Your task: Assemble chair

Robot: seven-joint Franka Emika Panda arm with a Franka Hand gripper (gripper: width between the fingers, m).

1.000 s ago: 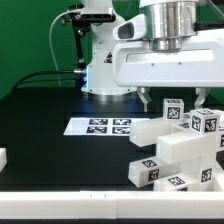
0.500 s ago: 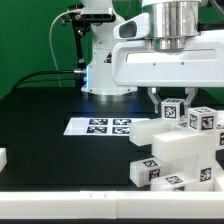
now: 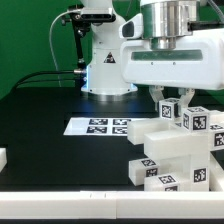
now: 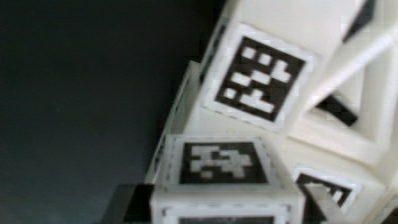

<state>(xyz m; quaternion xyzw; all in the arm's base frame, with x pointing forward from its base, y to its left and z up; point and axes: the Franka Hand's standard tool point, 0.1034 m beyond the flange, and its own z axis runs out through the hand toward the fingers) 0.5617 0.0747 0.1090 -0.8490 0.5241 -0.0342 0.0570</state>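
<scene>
Now the arm [image 3: 165, 55] hangs low over the chair [image 3: 180, 150], which sits on the black table [image 3: 60, 110] toward the exterior view's right, a stack of chunky white bars and slabs with black-and-white tags on their faces. And the gripper [image 3: 173, 102] is right down on the topmost tagged block [image 3: 171, 110], a finger [image 3: 163, 103] on one side of it and the other finger on the far side, jaws drawn in partway and pressed against that block, so it looks clamped on it. Beside it, to the exterior view's right, another tagged block [image 3: 197, 121] stands close by. Up close in the wrist view, the chair [image 4: 267, 100] fills most of the picture: several tags, one large and tilted, the others lower down, all blurred. Over on the table, the marker board [image 3: 100, 126] lies flat, just off the stack toward the exterior view's left. Behind it all stands the arm's base [image 3: 105, 70] in front of a green backdrop [image 3: 30, 40].
</scene>
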